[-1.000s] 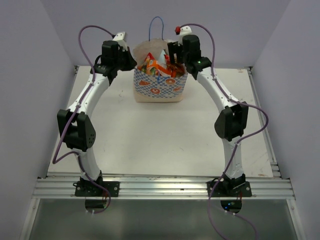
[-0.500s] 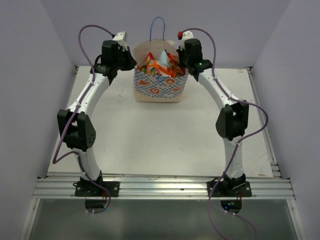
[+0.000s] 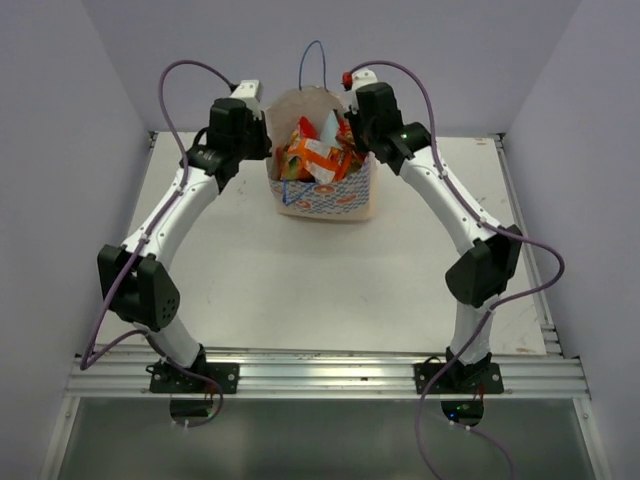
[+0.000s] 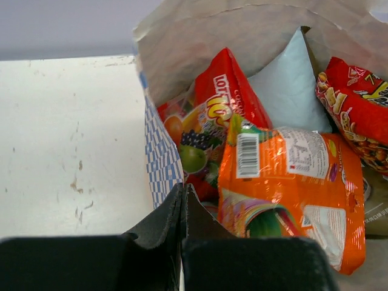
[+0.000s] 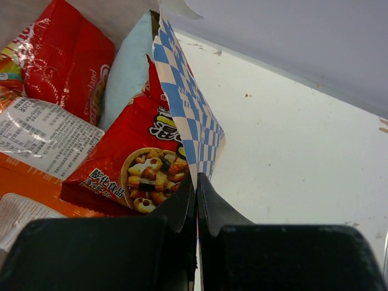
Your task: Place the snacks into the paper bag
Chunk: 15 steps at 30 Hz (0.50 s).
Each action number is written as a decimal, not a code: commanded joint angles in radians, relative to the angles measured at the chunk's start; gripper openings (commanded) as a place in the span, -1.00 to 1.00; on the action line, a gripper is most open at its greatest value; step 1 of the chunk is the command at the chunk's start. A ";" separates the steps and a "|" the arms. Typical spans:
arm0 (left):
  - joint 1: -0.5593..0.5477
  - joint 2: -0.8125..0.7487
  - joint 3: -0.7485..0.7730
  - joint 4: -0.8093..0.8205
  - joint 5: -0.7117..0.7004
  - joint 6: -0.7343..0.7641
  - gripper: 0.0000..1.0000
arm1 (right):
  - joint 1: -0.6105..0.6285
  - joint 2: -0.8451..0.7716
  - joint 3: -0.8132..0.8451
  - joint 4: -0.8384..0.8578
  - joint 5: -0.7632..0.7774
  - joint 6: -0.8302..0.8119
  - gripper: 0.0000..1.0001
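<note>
The paper bag (image 3: 325, 203) stands at the back middle of the table, its mouth full of snacks (image 3: 313, 157). My left gripper (image 4: 183, 188) is shut on the bag's left checked wall (image 4: 161, 159). Beside it lie an orange packet (image 4: 291, 182), a red packet (image 4: 229, 91) and a light blue packet (image 4: 290, 91). My right gripper (image 5: 196, 177) is shut on the bag's right checked wall (image 5: 188, 115), next to a red packet (image 5: 130, 167) with a snack picture. In the top view the left gripper (image 3: 268, 140) and right gripper (image 3: 352, 138) flank the bag.
The white table (image 3: 300, 280) stretches from the bag to the metal rail (image 3: 320, 375) at the near edge. Lavender walls close in the back and both sides. A blue cord handle (image 3: 312, 60) sticks up behind the bag.
My right gripper closed on the bag's right wall. Both arms then shifted, and the bag has moved a little toward the front and looks about as wide as before.
</note>
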 commanded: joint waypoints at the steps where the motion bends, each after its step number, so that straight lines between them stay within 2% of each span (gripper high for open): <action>1: -0.055 -0.153 -0.061 0.011 -0.071 0.013 -1.00 | 0.066 -0.186 -0.027 -0.029 0.093 0.000 -1.00; 6: -0.118 -0.270 -0.153 -0.024 -0.096 -0.041 -1.00 | 0.164 -0.293 -0.168 -0.073 0.152 0.029 -1.00; 11: -0.170 -0.361 -0.168 -0.125 -0.142 -0.081 -1.00 | 0.201 -0.374 -0.251 -0.170 0.185 0.112 -1.00; 15: -0.193 -0.433 -0.180 -0.177 -0.131 -0.127 -1.00 | 0.224 -0.445 -0.334 -0.181 0.195 0.141 -1.00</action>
